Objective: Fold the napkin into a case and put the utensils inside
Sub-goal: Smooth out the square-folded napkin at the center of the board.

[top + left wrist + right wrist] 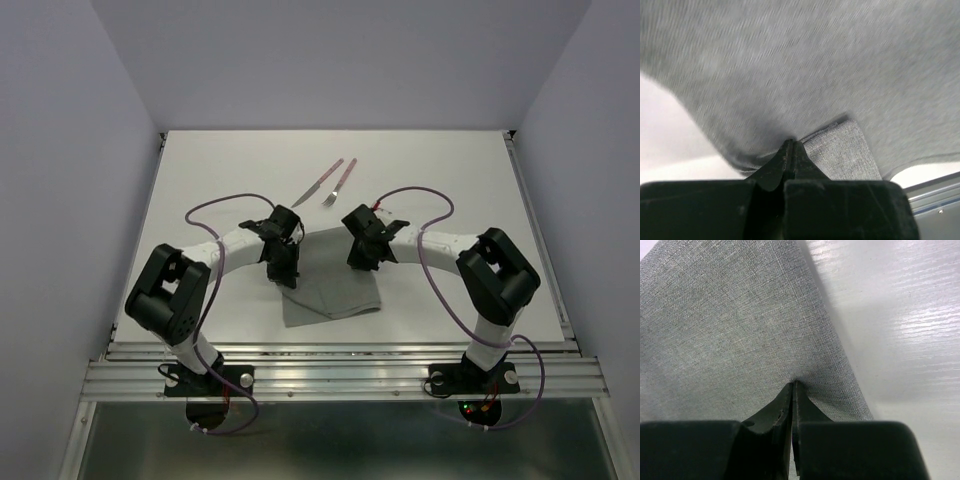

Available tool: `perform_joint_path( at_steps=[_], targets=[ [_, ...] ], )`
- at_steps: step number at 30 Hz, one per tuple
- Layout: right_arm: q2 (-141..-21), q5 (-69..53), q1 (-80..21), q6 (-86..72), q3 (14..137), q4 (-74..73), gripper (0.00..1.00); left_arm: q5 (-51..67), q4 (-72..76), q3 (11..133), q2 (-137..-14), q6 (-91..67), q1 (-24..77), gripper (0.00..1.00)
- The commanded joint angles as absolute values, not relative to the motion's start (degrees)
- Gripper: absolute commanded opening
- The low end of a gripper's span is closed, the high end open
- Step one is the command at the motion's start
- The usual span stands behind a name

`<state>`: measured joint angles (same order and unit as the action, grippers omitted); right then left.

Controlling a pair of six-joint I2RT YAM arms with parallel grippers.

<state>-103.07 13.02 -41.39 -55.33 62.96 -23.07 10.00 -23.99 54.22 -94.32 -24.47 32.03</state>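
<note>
My left gripper (283,270) is pressed together on the napkin (335,292), and the grey cloth bunches into a small pucker right at the fingertips. In the left wrist view the cloth fills most of the frame and looks slightly blurred. A doubled-over corner of it sticks out just to the right of the tips, in the lower middle of the frame. My right gripper (361,255) is pinching the same napkin. In the right wrist view the weave draws into a small crease where the two fingertips meet, in the lower centre of the frame. The napkin's right edge runs diagonally from the top centre down to the lower right, with pale worktop (450,180) beyond it.

From the overhead view, the napkin sits in the centre of the frame, slightly below the middle, between my two arms. Its far part shows between both grippers. Its near edge lies flat, short of the metal rail along the bottom. The two grippers are near each other, the left at the napkin's left side and the right at its upper right.

The knife (318,183) and fork (340,184) lie on the worktop above the napkin, in the upper centre of the frame. They are just beside each other and apart from the cloth. Both are angled, with pinkish handles toward the upper right and metal ends toward the lower left.
</note>
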Motion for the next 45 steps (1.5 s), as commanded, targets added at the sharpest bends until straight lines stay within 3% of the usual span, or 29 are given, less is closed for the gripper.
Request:
perform_joint_path(
  at_steps=[1,8,14,21,32,45],
  targets=[
    [-105.73,15.03,-39.73,-55.37,61.44,-24.70,0.05,8.00,-28.65,49.94,-87.21,-25.13,31.82,0.00],
    [-105.03,14.77,-39.73,-54.76,61.87,-24.79,0.05,1.94,-34.80,52.55,-77.44,-29.00,31.03,0.00],
    [-102.83,14.68,-39.73,-54.41,61.26,-24.61,0.05,1.76,-31.39,55.46,-73.83,-31.99,29.62,0.00],
    [-101.95,13.54,-39.73,-54.40,60.91,-24.17,0.05,7.11,-24.44,55.46,-81.20,-32.96,29.62,0.00],
    [-100.46,12.93,-39.73,-53.79,59.33,-23.38,0.05,4.13,-23.12,57.39,-87.80,-32.35,28.48,0.00],
    [-87.02,10.02,-40.25,-49.39,56.44,-27.77,0.07,4.22,-21.62,63.37,-94.74,-29.27,23.47,0.00]
  ],
)
